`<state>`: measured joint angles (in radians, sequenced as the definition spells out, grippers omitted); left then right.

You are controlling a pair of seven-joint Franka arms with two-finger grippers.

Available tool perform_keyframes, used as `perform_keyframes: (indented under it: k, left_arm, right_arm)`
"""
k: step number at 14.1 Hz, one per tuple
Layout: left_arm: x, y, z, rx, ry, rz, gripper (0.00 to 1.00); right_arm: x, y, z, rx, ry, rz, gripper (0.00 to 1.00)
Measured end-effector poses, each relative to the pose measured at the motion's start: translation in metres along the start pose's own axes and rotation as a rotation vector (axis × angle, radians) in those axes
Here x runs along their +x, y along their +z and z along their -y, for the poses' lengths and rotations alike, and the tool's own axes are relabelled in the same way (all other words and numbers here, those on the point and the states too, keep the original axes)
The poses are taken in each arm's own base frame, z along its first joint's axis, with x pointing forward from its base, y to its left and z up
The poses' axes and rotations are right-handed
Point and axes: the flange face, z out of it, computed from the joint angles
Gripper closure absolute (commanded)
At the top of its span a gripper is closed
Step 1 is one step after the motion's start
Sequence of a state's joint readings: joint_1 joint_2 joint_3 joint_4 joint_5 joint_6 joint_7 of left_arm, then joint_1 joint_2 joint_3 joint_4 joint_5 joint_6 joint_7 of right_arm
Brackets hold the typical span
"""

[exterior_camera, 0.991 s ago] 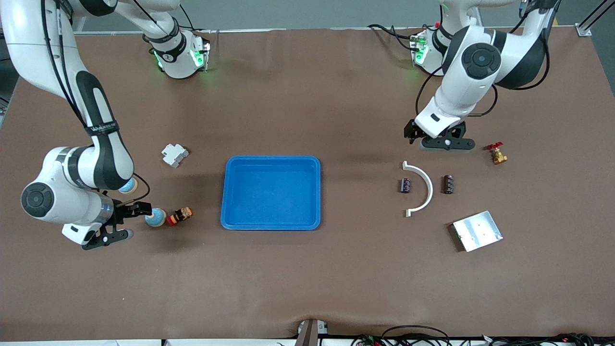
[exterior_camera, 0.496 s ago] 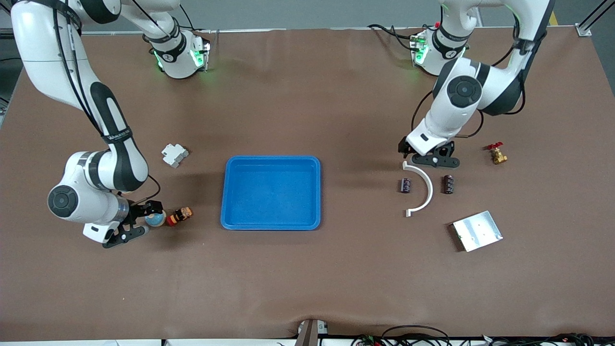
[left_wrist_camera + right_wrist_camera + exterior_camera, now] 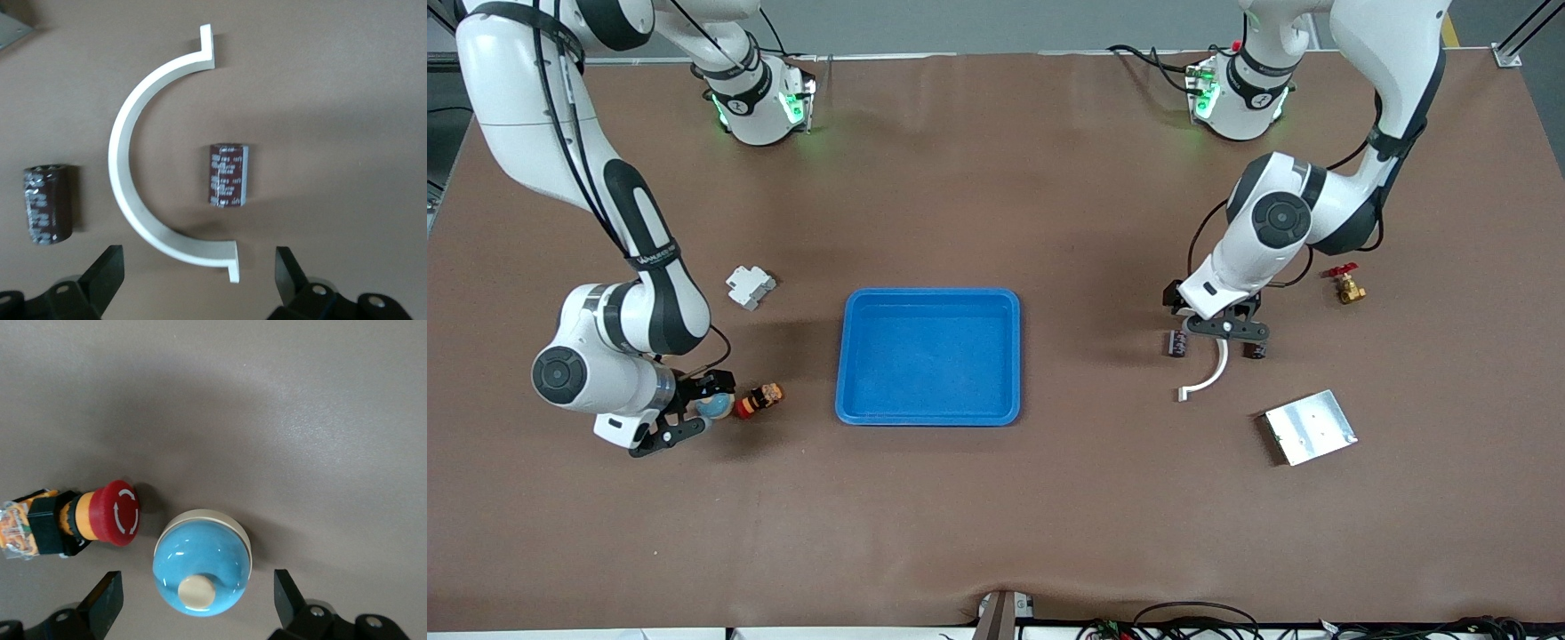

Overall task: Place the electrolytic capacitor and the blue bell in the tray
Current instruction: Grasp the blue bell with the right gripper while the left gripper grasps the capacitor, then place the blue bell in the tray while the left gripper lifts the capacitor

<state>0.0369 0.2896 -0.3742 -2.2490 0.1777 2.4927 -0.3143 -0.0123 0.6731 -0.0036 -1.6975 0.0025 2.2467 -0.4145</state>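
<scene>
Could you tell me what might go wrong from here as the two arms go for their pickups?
1. The open left gripper hovers over a white curved plastic bracket cupping the brown electrolytic capacitor; closing fingers could catch the bracket.
2. The open right gripper straddles the round blue bell; its glossy dome might slip, nudging the red emergency-stop button beside it.

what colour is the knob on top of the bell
Cream, on the light blue bell; the right wrist view shows it best.
</scene>
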Motion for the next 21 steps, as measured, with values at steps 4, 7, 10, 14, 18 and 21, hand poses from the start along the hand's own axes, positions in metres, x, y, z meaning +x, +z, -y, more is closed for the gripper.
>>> perform_keyframes:
  k: [4,7,10,14,18,21]
  left_arm:
    - [0.008,0.015,-0.003,-0.036,-0.004,-0.033,0.00]
    - [0.011,0.027,-0.005,-0.055,-0.003,-0.046,0.00]
    - [0.015,0.034,-0.007,-0.051,0.020,-0.055,0.00]
    - [0.019,0.045,-0.005,-0.021,0.039,-0.055,0.00]
    - [0.019,0.069,-0.006,-0.003,0.008,-0.034,0.00]
    - [0.021,0.080,-0.008,0.000,0.010,-0.030,0.00]
  right_arm:
    - [0.001,0.008,-0.003,-0.006,-0.008,-0.009,0.00]
    - [0.001,0.017,-0.003,-0.006,-0.009,-0.007,0.00]
    - [0.001,0.021,-0.003,-0.004,-0.010,-0.004,0.12]
    - [0.000,0.020,-0.004,-0.004,-0.008,-0.004,0.59]
    - [0.000,0.017,-0.007,-0.001,-0.004,0.004,0.79]
    - [0.006,-0.012,-0.005,0.020,-0.012,0.045,0.83]
